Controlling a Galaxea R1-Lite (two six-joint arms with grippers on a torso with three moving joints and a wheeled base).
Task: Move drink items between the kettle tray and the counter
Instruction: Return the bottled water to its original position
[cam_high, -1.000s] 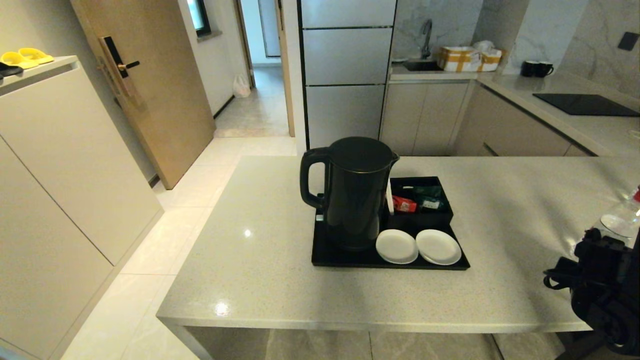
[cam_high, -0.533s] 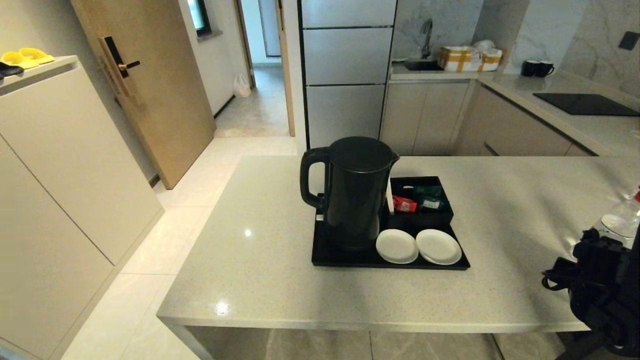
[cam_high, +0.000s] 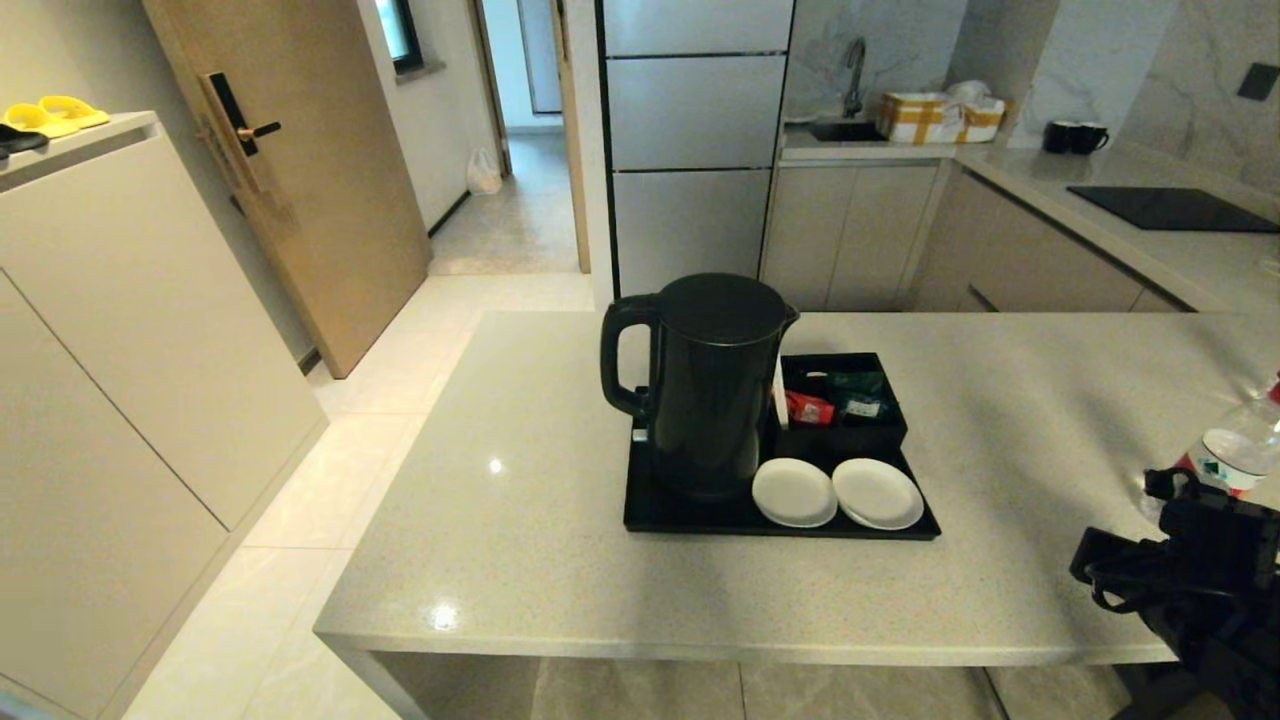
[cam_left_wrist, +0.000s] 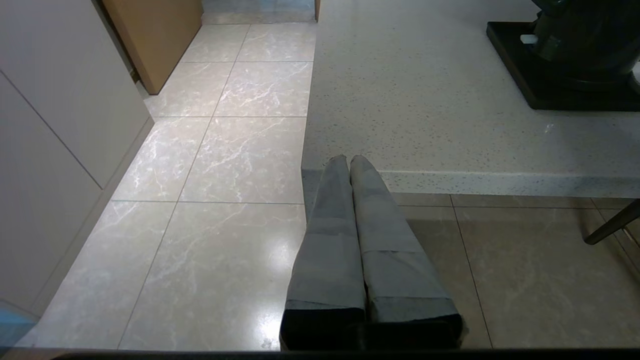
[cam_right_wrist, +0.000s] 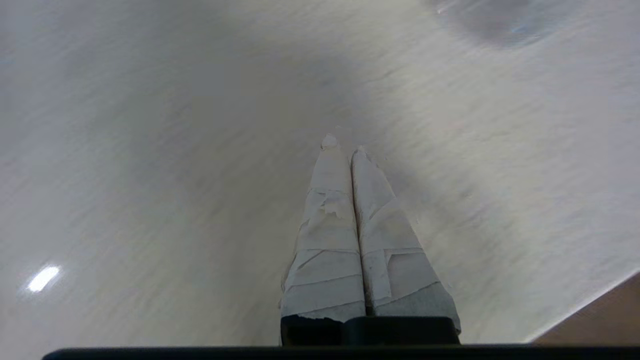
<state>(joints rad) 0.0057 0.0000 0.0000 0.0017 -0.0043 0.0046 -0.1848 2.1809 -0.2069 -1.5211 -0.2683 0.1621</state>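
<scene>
My right fingers (cam_right_wrist: 345, 145) are pressing together, empty, above bare worktop (cam_right_wrist: 150, 150); the head and right wrist views are showing a bottle (cam_high: 1225, 455) beyond them. Left fingers (cam_left_wrist: 348, 159) together too.

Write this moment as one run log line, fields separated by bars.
right gripper: shut, empty, over counter | left gripper: shut, parked off counter edge | water bottle: on counter, right of kettle tray

Dim indoor light; ceiling glare spots on counter (cam_high: 480, 520); right wrist view motion-blurred.
</scene>
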